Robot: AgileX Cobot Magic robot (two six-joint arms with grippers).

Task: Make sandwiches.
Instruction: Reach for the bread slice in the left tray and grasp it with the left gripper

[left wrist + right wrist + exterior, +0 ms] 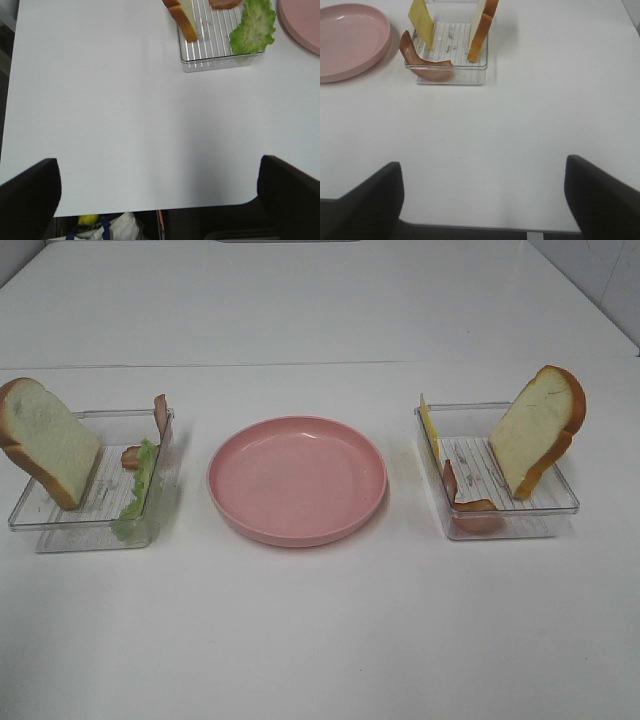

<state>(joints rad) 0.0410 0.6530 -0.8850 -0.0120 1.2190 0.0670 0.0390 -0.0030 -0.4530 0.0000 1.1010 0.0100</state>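
Exterior high: left bread slice (45, 440) on edge, top tilted left; right bread slice (535, 435) on edge, top tilted right. Left fingers (27, 197), right fingers (367, 200): spread, empty.

looks like a lab bench: plain white table (320, 640), clear trays (540, 508).

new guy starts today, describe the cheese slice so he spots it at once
From the pink plate at the centre, go to the clear tray on its right in the high view. The cheese slice stands against the tray wall nearest the plate: thin, flat and yellow, unlike the thick white bread slice and curled brown bacon strip.
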